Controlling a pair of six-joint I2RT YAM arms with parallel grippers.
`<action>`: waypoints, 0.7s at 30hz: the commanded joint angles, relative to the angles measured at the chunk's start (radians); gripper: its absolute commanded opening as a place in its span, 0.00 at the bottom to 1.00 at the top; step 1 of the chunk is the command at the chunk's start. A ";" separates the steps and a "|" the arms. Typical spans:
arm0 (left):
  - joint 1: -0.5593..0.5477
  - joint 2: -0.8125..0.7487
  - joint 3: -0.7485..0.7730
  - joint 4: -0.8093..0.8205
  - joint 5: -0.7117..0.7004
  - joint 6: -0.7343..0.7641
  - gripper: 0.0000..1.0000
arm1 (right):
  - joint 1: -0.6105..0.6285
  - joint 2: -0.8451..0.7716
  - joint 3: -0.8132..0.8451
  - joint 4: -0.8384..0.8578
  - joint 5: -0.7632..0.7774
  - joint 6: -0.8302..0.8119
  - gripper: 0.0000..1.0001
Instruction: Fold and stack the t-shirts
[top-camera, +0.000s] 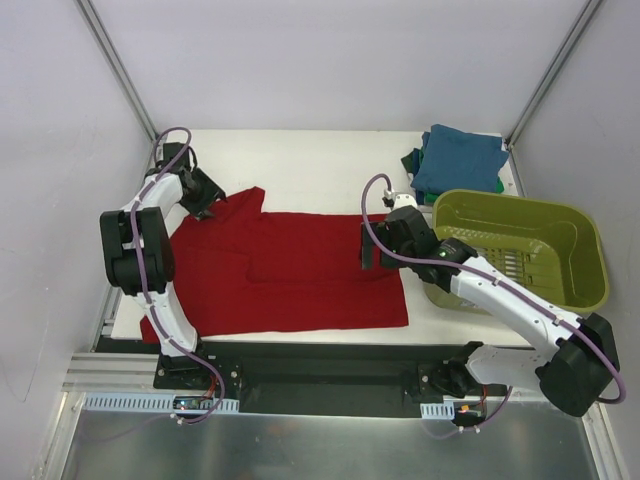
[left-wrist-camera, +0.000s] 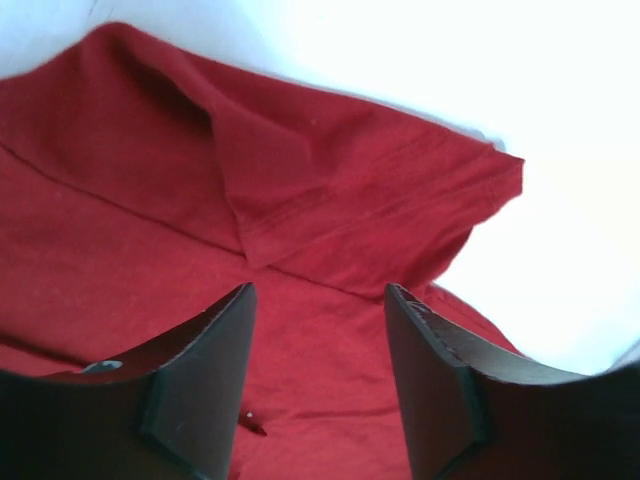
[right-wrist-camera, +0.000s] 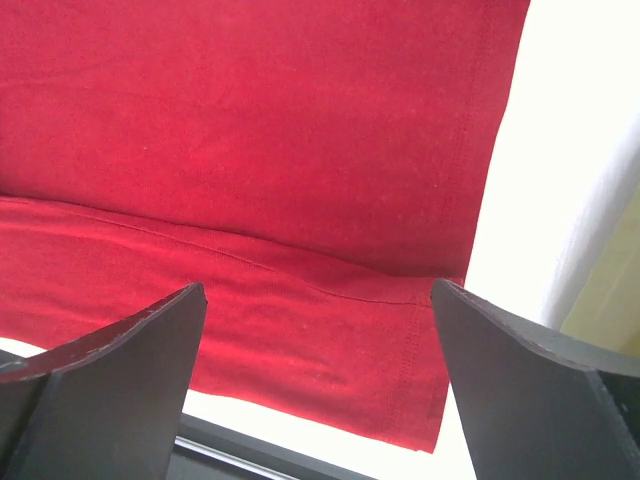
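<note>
Dark red t-shirt (top-camera: 300, 270) lies spread flat on the white table (top-camera: 320, 160), and its near long side looks doubled over. A teal-blue folded shirt (top-camera: 458, 160) tops the stack at the far right corner, behind the olive-green basket (top-camera: 590, 250). Left gripper (left-wrist-camera: 320, 370) sits low by the sleeve (left-wrist-camera: 380, 200), jaws partly parted, no cloth visibly pinched. Right gripper (right-wrist-camera: 318, 380) hangs over the hem (right-wrist-camera: 480, 150) end, jaws spread wide, empty. Cloth reads as light, limp jersey, so it'll sag, drag and won't hold shape. I'd pinch the stitched edges, sleeve cuff and hem corner, catching both layers, and lift both ends together to keep the fold square.
</note>
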 joint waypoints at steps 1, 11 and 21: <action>0.001 0.034 0.062 -0.044 -0.044 0.012 0.53 | -0.017 -0.007 -0.011 0.004 -0.039 -0.022 1.00; -0.019 0.102 0.079 -0.061 -0.044 0.018 0.50 | -0.035 0.004 -0.020 0.013 -0.057 -0.024 1.00; -0.044 0.160 0.127 -0.075 -0.081 0.026 0.41 | -0.040 0.029 -0.031 0.024 -0.072 -0.022 1.00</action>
